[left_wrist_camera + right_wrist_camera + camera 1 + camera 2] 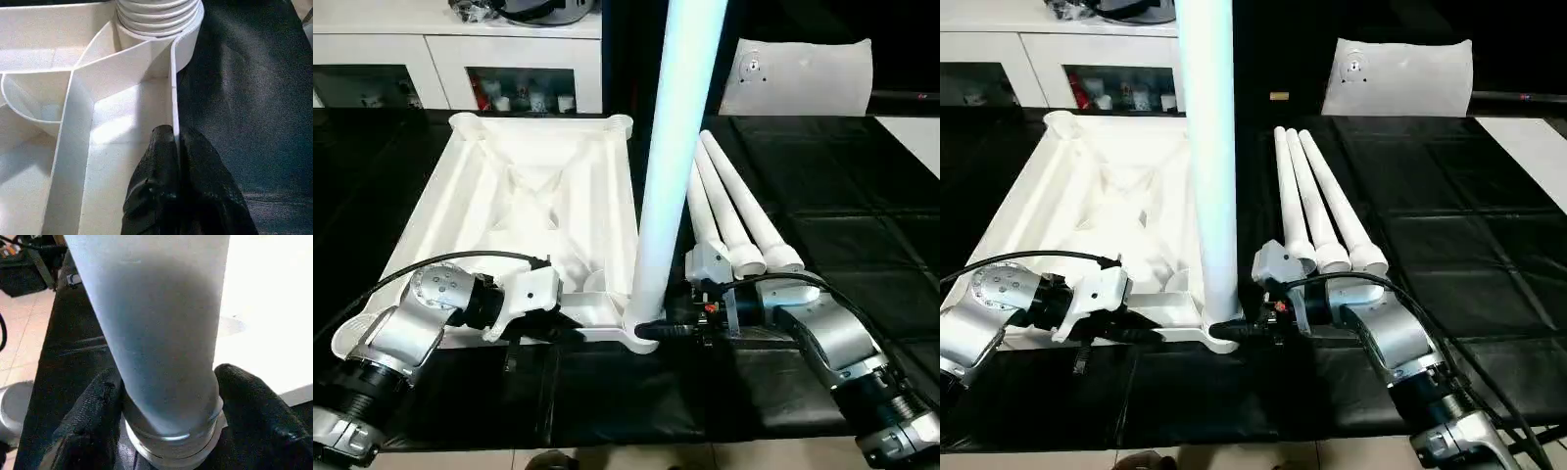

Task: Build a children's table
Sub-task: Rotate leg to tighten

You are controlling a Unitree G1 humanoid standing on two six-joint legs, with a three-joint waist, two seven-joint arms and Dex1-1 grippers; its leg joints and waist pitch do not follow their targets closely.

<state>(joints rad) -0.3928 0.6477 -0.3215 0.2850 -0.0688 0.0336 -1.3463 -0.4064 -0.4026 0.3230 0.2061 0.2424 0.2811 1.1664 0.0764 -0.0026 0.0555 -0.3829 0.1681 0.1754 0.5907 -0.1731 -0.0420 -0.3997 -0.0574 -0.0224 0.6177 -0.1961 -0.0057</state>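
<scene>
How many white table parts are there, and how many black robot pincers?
Table top, lying upside down: 1
Leg standing in the corner socket: 1
Legs lying side by side on the black surface: 3
Black pincers: 2, the left pincer and the right pincer
Total: 7

One leg (1209, 166) stands upright in the tabletop (1058, 211) corner.

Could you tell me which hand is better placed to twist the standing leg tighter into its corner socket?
The right hand: its fingers flank the upright leg just above the corner socket. The left hand is pinched shut on the tabletop's rim, steadying it.
</scene>
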